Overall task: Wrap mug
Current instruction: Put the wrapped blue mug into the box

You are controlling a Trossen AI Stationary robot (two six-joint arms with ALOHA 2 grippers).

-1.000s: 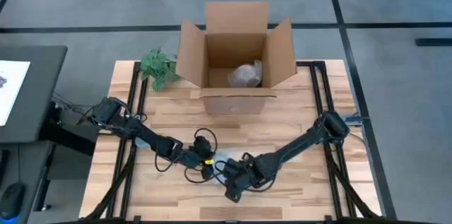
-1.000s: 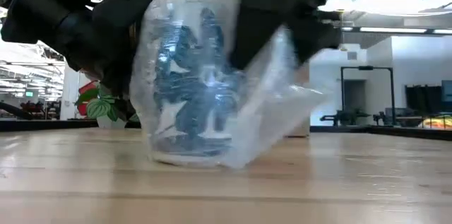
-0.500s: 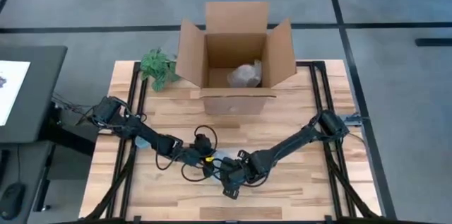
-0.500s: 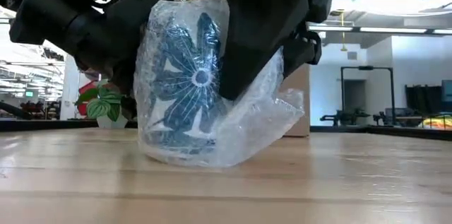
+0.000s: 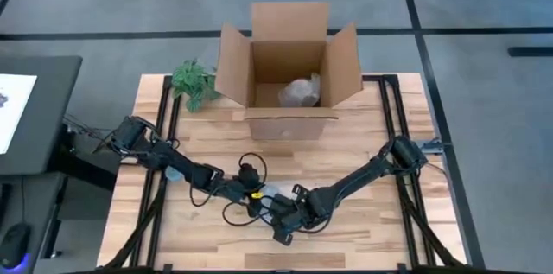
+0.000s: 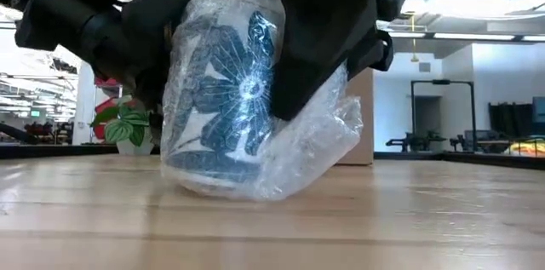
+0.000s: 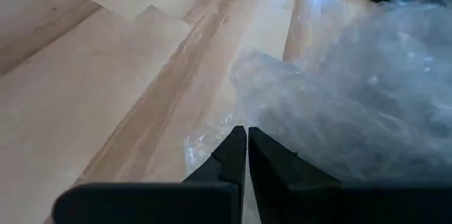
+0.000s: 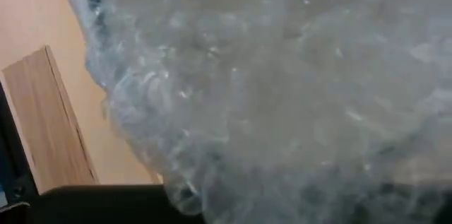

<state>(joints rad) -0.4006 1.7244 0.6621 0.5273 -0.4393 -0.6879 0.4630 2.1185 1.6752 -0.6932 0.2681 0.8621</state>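
The mug (image 6: pixel 223 91), white with a blue flower pattern, stands tilted on the wooden table inside clear bubble wrap (image 6: pixel 311 155); in the high view it shows as a pale bundle (image 5: pixel 268 198) near the table's front middle. My left gripper (image 7: pixel 246 143) is shut against the bundle's left side (image 5: pixel 251 196). My right gripper (image 5: pixel 286 219) lies close against the bundle's near right side, a dark mass (image 6: pixel 319 44) in the low view. Its wrist view is filled by the wrap (image 8: pixel 268 90). My left gripper lies with its shut fingertips (image 7: pixel 234 141) on the loose edge of the bubble wrap (image 7: pixel 212 143) at the mug's foot, coming from the table's left, slanting down. Whether a layer is caught between them I cannot tell. The wrapped mug rests on the table.
An open cardboard box (image 5: pixel 289 66) with a wrapped bundle (image 5: pixel 301 92) inside stands at the table's far middle. A small green plant (image 5: pixel 193 82) sits at the far left. A black cable (image 5: pixel 244 170) loops over the table by the left gripper. Bare wood lies to the right.
The wrapped mug has turned about and tipped, so its flower pattern now faces the low camera. The loose wrap on its right has bunched closer to the mug. My right gripper has shifted slightly toward the table's left, against the bundle.
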